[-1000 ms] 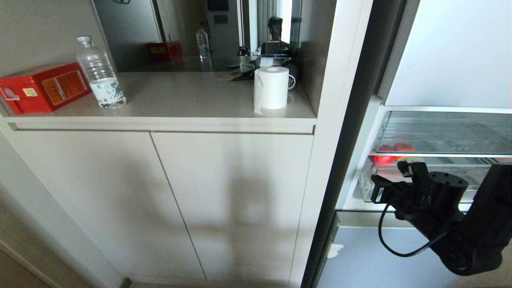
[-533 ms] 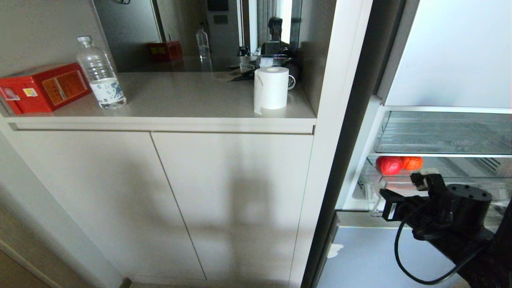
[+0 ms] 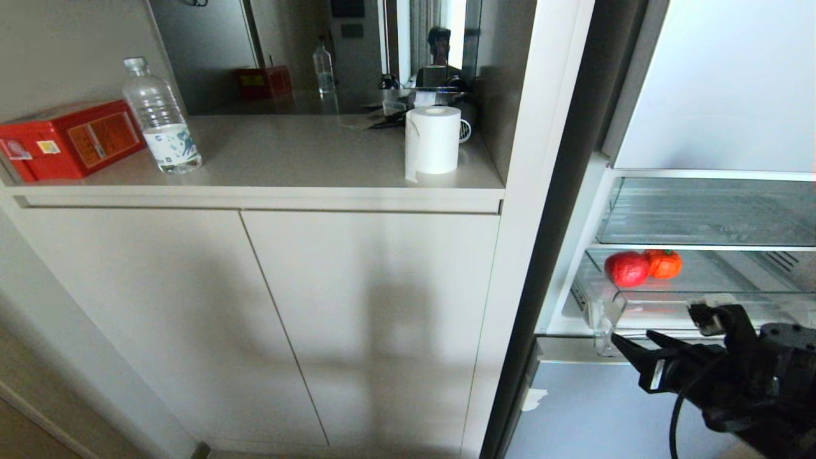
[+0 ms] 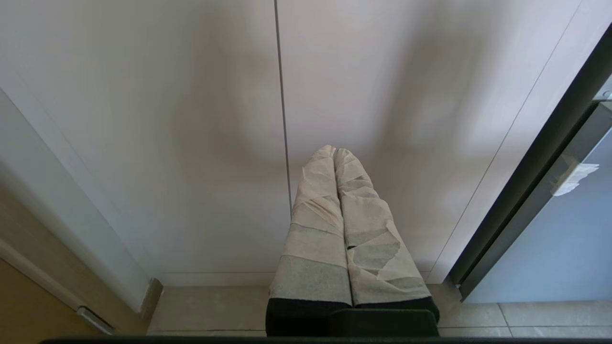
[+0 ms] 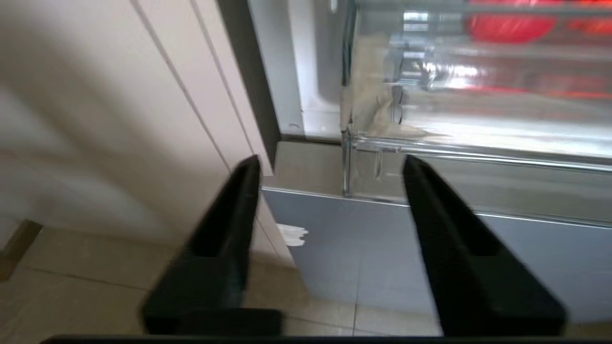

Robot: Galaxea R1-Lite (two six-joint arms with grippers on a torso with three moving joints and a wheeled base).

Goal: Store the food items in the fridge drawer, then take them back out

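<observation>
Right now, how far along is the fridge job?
Done: the red piece and the orange piece lie in the fridge drawer, which is pulled out. In hand: nothing; the right gripper hangs at the drawer's front corner, jaws open and empty. Left: lifting both pieces back out.

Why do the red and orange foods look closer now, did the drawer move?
Yes. The fridge drawer has slid out toward the camera, past the fixed clear bin above it, uncovering the red piece and orange piece.
</observation>
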